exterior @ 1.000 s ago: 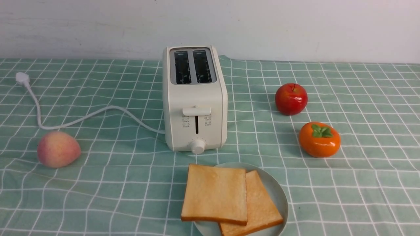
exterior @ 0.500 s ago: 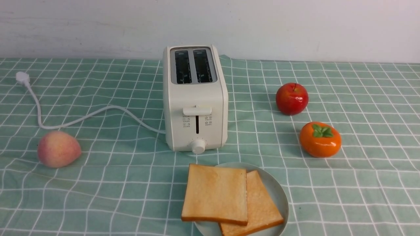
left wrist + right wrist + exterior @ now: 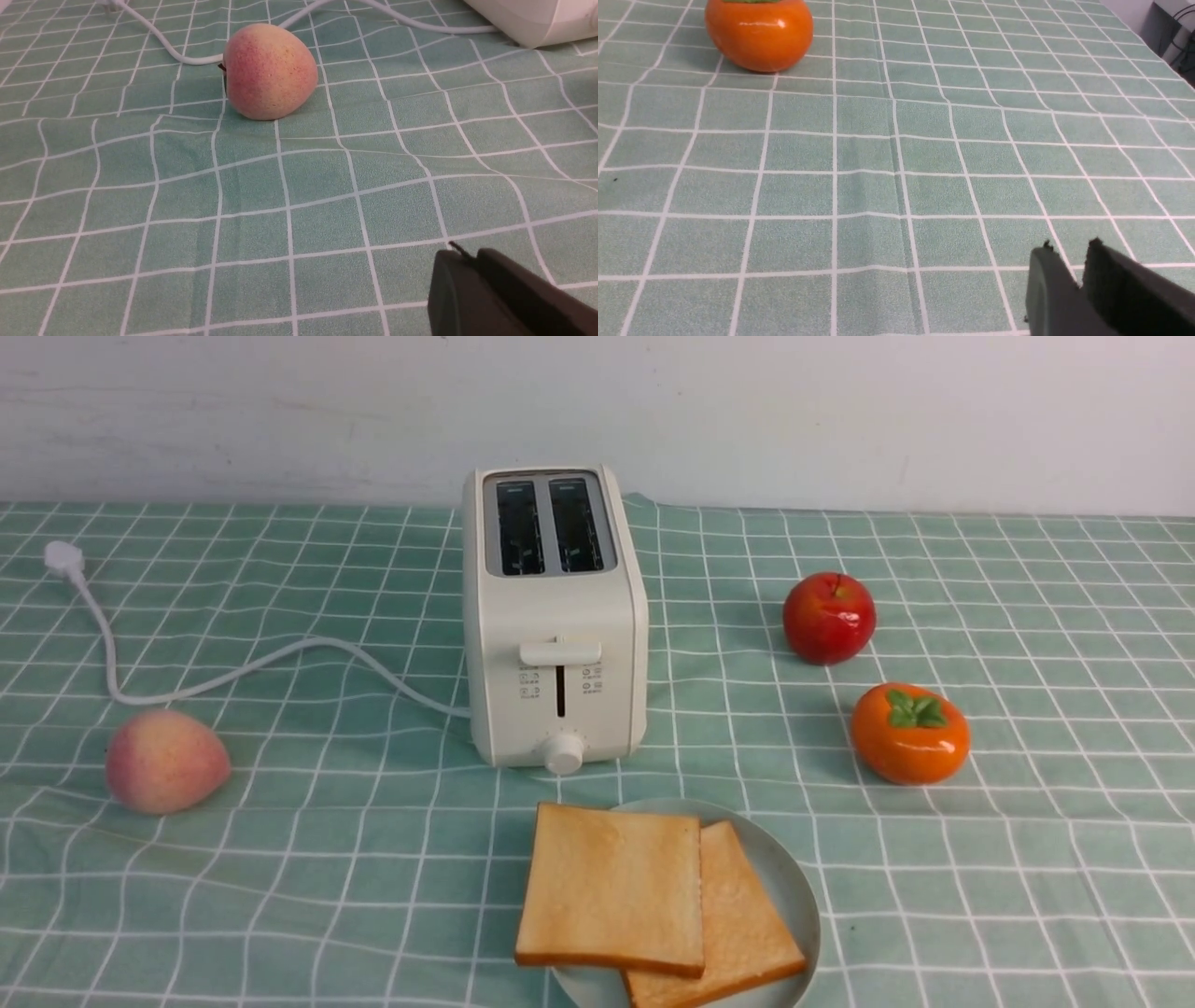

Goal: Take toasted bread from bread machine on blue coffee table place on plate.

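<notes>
Front view shows nothing on the table moved over the last second: both toast slices (image 3: 653, 896) lie on the plate (image 3: 794, 887) at the toaster's (image 3: 555, 616) six o'clock, slots empty, left hand (image 3: 467, 256) together, right hand (image 3: 1069, 261) slightly parted, so the task looks finished

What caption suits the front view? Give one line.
Two toast slices overlap on a plate before an empty toaster.

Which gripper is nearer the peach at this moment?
Left. The left gripper sits low over the cloth with the peach in its own view, apart from it. The right gripper is on the other side, near the persimmon.
</notes>
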Action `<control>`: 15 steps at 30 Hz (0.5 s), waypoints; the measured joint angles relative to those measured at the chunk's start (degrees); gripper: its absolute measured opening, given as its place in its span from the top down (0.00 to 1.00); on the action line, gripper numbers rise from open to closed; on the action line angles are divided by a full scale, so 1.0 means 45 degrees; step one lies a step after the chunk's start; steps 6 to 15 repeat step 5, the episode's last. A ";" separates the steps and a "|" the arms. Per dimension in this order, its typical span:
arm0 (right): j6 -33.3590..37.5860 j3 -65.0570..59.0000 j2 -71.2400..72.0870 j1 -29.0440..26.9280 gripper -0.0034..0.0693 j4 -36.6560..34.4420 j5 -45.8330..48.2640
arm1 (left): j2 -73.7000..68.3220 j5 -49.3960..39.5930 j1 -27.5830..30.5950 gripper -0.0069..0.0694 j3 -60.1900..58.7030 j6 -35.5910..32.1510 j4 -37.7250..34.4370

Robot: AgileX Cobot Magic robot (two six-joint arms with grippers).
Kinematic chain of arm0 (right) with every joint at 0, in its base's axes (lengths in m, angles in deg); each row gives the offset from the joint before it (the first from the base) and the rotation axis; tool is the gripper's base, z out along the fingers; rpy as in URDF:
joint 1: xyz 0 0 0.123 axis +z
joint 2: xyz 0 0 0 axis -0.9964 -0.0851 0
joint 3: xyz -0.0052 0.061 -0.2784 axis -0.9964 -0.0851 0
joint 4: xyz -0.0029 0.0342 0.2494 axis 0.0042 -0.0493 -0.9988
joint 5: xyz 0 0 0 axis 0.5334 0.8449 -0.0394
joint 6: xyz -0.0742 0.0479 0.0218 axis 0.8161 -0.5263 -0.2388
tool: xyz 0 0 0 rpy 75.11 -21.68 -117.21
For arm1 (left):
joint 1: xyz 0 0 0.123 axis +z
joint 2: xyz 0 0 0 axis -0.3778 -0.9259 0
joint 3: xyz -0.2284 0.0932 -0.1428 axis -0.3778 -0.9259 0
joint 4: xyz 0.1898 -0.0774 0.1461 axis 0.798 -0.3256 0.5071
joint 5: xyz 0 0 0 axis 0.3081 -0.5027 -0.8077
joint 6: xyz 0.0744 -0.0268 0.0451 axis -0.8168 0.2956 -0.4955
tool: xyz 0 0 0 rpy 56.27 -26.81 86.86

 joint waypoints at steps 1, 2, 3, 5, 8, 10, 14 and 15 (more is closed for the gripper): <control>0.0000 0.0000 0.0000 0.0000 0.78 0.0012 0.0012 | 0.0000 0.0000 0.0000 0.86 0.0000 0.0000 0.0000; 0.0011 0.0000 0.0000 0.0000 0.78 0.0012 0.0005 | 0.0000 0.0000 0.0000 0.86 0.0000 0.0000 0.0000; 0.0081 0.0000 0.0000 0.0000 0.78 0.0012 0.0005 | 0.0000 0.0000 0.0000 0.86 0.0000 0.0000 0.0000; 0.0081 0.0000 0.0000 0.0000 0.78 0.0014 0.0005 | 0.0000 0.0000 0.0000 0.86 0.0000 0.0000 0.0000; 0.0081 0.0000 0.0000 0.0000 0.78 0.0014 0.0005 | 0.0000 0.0000 0.0000 0.86 0.0000 0.0000 0.0000; 0.0081 0.0000 0.0000 0.0000 0.78 0.0014 0.0005 | 0.0000 0.0000 0.0000 0.86 0.0000 0.0000 0.0000; 0.0081 0.0000 0.0000 0.0000 0.78 0.0014 0.0005 | 0.0000 0.0000 0.0000 0.86 0.0000 0.0000 0.0000; 0.0081 0.0000 0.0000 0.0000 0.78 0.0014 0.0005 | 0.0000 0.0000 0.0000 0.86 0.0000 0.0000 0.0000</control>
